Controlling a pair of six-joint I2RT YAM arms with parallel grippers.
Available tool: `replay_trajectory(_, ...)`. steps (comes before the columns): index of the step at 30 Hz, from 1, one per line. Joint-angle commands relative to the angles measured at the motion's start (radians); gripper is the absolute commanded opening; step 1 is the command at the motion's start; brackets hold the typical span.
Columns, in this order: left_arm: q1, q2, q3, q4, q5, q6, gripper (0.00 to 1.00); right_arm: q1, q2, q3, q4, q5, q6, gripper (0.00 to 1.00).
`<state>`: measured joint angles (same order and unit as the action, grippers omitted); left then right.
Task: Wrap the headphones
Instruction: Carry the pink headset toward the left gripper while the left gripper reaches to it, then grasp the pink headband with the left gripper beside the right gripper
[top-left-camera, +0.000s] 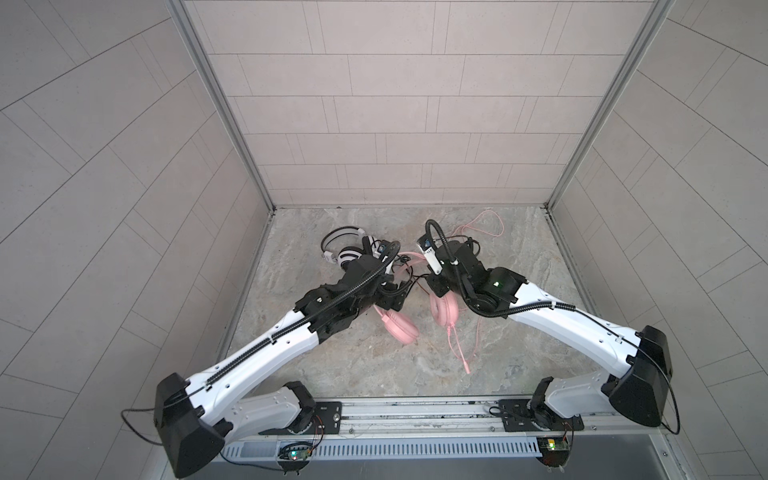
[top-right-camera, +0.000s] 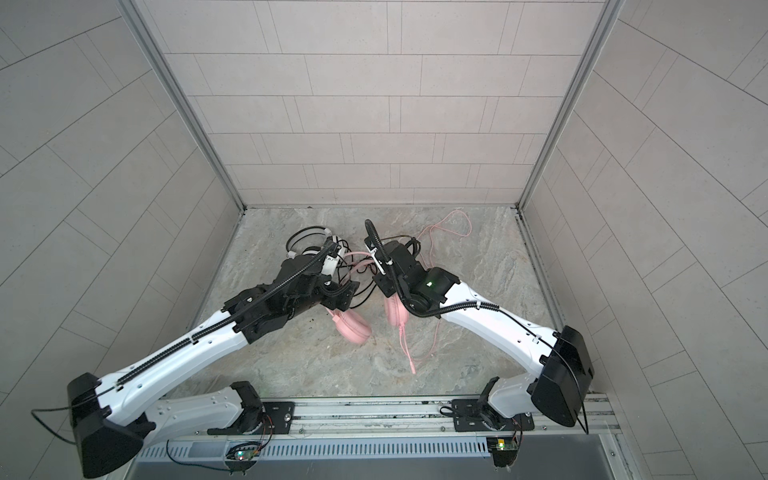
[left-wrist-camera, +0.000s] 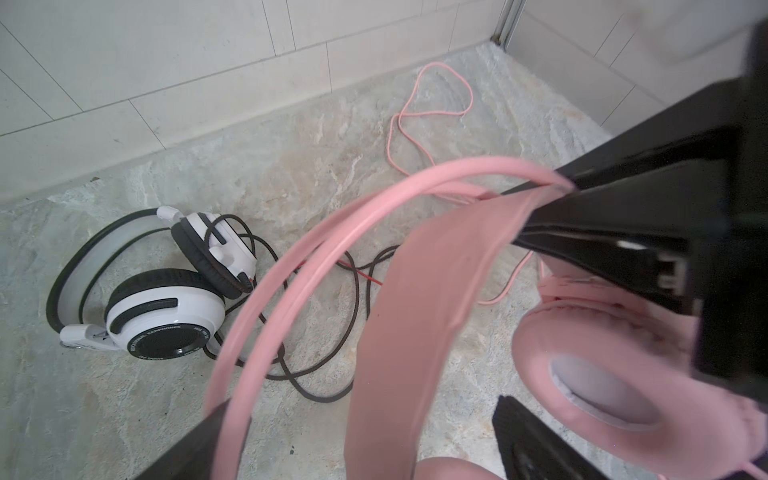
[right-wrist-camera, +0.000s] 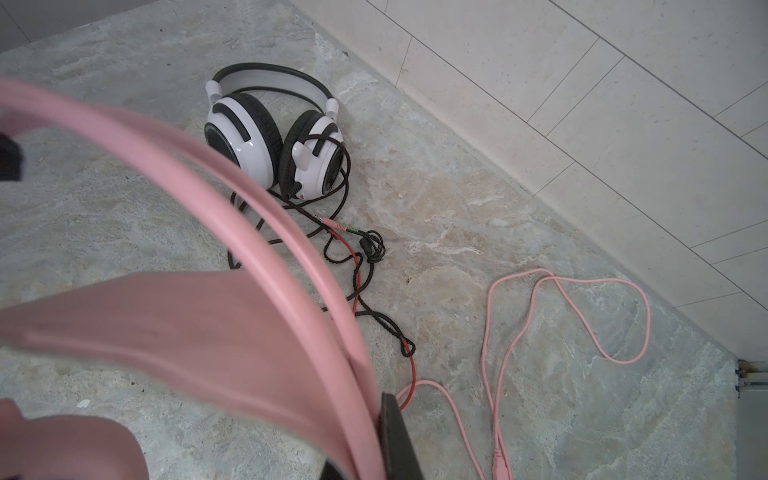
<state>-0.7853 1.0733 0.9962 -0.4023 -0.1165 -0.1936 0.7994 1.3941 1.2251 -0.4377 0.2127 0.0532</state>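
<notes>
Top views: two headsets share the table (top-left-camera: 519, 324). White headset (top-left-camera: 345, 253) lies at 10 o'clock of table centre, with no gripper on it. Pink headset (top-left-camera: 401, 328) sits at centre, cups low, band raised between the arms. Left gripper (top-left-camera: 392, 297) and right gripper (top-left-camera: 436, 284) meet over it, and how their jaws stand cannot be told here. Pink cable (top-left-camera: 457, 349) loops out to 1 o'clock, and the headset's microphone boom reaches 6 o'clock.

Left wrist view: left gripper (left-wrist-camera: 363, 401) is spread wide, one finger to each side of the band (left-wrist-camera: 415, 332), clasping nothing. Right gripper (left-wrist-camera: 569, 187) is pinched closed on the band's outer hoop.

Right wrist view: one finger (right-wrist-camera: 395, 432) of the right gripper lies against the band (right-wrist-camera: 291, 257). Pink cable (right-wrist-camera: 498, 459) lies slack in loose loops on the table. White headset (right-wrist-camera: 274, 133) rests beyond, its black cable (right-wrist-camera: 370, 247) tangled beside it.

Step, as judged: steadying the pink headset before winding. The next move likely calls for the free left gripper to fetch the slack pink cable and lay turns round the band while the right holds.

Count: headsets, two; cables, two, neither wound; grippers, two
</notes>
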Motion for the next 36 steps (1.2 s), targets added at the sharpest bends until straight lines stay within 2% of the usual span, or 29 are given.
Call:
replay_trajectory(1,0.022,-0.069,-0.029,0.045,0.035,-0.010,0.99,-0.002,0.028,0.026,-0.111,0.031,0.018,0.02)
replay_trajectory(5,0.026,-0.058,0.048,-0.059,0.174,-0.021,0.99,-0.003,0.048,0.059,-0.137,0.058,0.051,0.02)
replay_trajectory(7,0.027,-0.054,0.070,-0.100,0.154,-0.030,0.99,-0.003,0.036,0.056,-0.130,0.031,0.054,0.02)
replay_trajectory(13,0.026,-0.020,0.074,-0.172,-0.015,-0.024,1.00,0.000,-0.011,0.047,-0.133,-0.013,0.047,0.02)
replay_trajectory(21,0.026,0.065,0.090,-0.133,0.042,-0.039,1.00,0.020,0.014,0.071,-0.148,-0.038,0.045,0.02)
replay_trajectory(29,0.026,0.125,0.112,-0.173,0.002,-0.036,1.00,0.060,0.071,0.113,-0.157,-0.036,0.034,0.02)
replay_trajectory(36,0.026,0.091,0.113,-0.165,0.050,-0.054,1.00,0.067,0.114,0.122,-0.155,0.019,0.033,0.02)
